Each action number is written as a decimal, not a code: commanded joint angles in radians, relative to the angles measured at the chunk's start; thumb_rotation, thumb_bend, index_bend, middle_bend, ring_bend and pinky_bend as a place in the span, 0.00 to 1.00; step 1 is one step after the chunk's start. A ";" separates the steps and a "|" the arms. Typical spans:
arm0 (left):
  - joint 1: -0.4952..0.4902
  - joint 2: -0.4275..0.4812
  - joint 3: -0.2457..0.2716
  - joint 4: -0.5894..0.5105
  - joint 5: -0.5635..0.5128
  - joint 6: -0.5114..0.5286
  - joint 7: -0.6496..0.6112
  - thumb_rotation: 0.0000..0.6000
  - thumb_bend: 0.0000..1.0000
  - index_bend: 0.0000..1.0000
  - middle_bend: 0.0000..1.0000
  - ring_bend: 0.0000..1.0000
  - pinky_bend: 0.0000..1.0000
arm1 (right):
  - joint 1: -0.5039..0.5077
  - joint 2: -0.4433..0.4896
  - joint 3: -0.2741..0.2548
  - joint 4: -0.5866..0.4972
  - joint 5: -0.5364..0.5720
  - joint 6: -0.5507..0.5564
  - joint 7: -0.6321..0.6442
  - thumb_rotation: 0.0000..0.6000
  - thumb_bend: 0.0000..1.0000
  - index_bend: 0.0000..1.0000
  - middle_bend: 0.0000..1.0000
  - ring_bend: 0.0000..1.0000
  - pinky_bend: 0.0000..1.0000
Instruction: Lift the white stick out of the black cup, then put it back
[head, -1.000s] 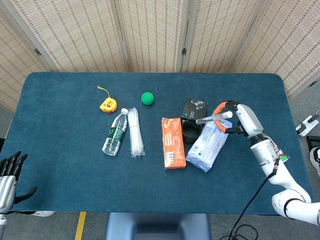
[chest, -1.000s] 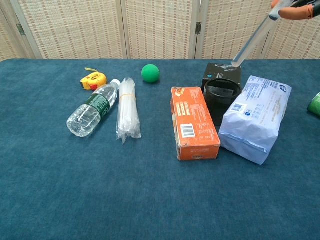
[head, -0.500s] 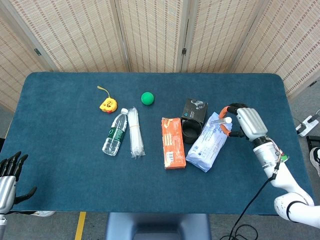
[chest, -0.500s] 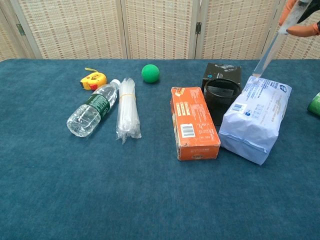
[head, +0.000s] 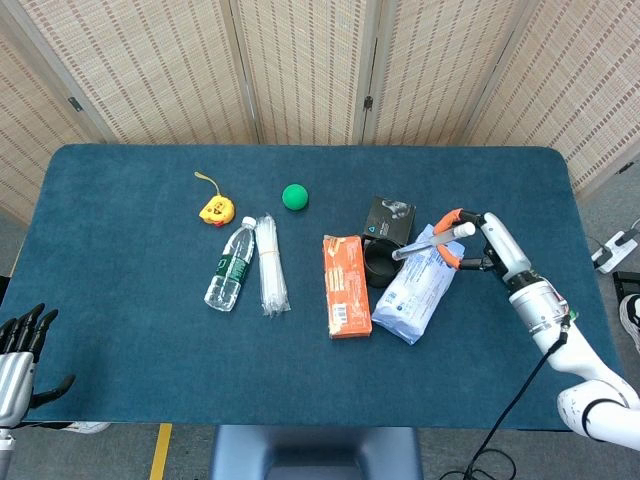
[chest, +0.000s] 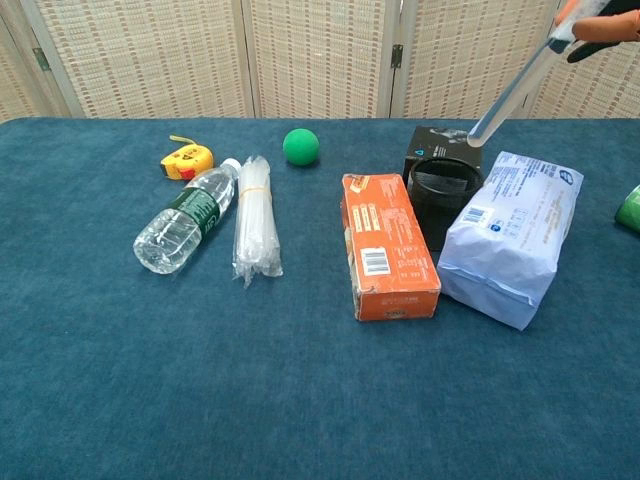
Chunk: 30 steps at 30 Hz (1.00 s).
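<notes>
Quick rundown L to R. Your left hand (head: 20, 350) sits way off at the near-left corner of the table (head: 130, 330), fingers spread, holding nothing, so it's out of the job imo.

Mid table is just clutter: yellow tape measure (chest: 187, 158), water bottle (chest: 188, 217), bag of straws (chest: 255, 218), green ball (chest: 300, 146), then the orange box (chest: 388, 246).

Right of that box is the black cup (chest: 443, 196), upright, squeezed between the box and the white pouch (chest: 514, 234), w/ a black box (chest: 440, 141) just behind it. Looks empty inside from the chest view.

The white stick (chest: 510, 88) is clear of the cup, tilted, low tip hanging above the cup's far-right rim, not touching afaict. Your right hand (head: 478, 240) has it pinched at the top end, orange fingertips (chest: 600, 24) wrapped around it.

So lift half = done. What's left: get that tip over the cup mouth, straighten the stick a bit, lower it in, let go. Watch the rim and the pouch on the way down.
</notes>
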 joint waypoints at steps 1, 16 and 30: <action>0.000 0.000 0.000 -0.001 -0.001 0.000 0.001 1.00 0.24 0.05 0.04 0.02 0.06 | 0.027 -0.064 -0.032 0.065 0.059 0.086 -0.500 1.00 0.39 0.63 0.40 0.24 0.22; 0.003 -0.001 0.003 0.008 -0.007 -0.003 -0.008 1.00 0.24 0.06 0.04 0.02 0.06 | 0.017 -0.051 0.042 -0.045 0.087 -0.019 -0.171 1.00 0.39 0.63 0.40 0.24 0.22; -0.005 0.000 -0.001 -0.002 -0.003 -0.006 0.006 1.00 0.24 0.05 0.04 0.02 0.06 | 0.023 -0.136 -0.022 0.134 0.010 0.127 -0.533 1.00 0.39 0.63 0.40 0.24 0.21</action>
